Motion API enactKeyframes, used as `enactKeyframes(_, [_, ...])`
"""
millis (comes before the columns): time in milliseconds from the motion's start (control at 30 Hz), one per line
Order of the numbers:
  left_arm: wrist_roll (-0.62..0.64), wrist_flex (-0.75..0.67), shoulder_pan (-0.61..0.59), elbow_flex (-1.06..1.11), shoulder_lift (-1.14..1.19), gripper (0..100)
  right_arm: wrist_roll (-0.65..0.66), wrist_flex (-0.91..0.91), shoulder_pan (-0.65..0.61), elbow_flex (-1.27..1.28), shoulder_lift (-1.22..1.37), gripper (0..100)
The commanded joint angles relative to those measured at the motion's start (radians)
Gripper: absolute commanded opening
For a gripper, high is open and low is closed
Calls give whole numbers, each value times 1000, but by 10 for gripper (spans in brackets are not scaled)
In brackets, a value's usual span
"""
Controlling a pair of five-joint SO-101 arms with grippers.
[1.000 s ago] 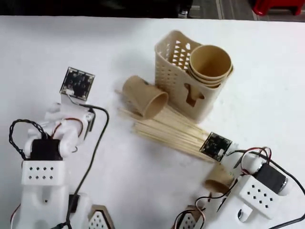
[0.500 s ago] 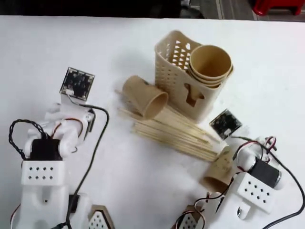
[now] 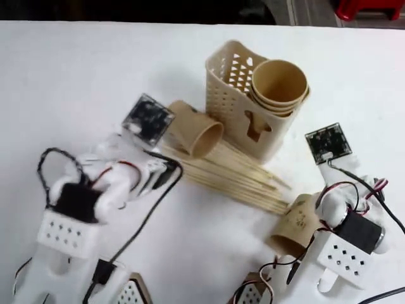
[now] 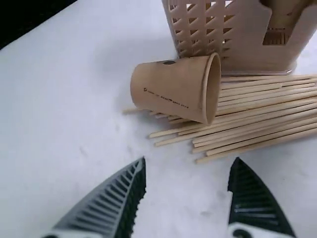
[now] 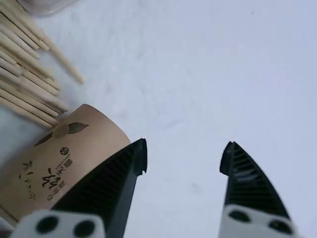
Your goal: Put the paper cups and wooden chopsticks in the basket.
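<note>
Since the left gripper hangs spread wide short of the tipped paper cup lying on the chopsticks beside the basket, I'd straddle its wall squarely, then squeeze gently.

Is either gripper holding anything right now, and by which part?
Nothing is held. The left gripper is open short of the tipped paper cup; the right gripper is open, a second cup lying beside one finger.
</note>
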Motion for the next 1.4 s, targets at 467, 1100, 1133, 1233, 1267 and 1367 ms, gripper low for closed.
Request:
enactKeyframes(467, [196,-525,125,-48,607,259,-87,28,-4,-40,-5,252])
enactKeyframes(1100, [201,-506,51,-41,510,24,-80,35,2,-40,-5,252])
enactKeyframes(1133, [201,-480,35,-41,470,24,-80,35,2,-38,-5,252])
enactKeyframes(1233, [195,-419,-22,-41,349,24,-80,35,2,-38,-5,252])
enactKeyframes(1267, [193,-404,-36,-44,312,24,-80,35,2,-38,-5,252])
enactKeyframes(1367, [157,-364,-62,-52,211,23,-80,35,2,-20,-7,252])
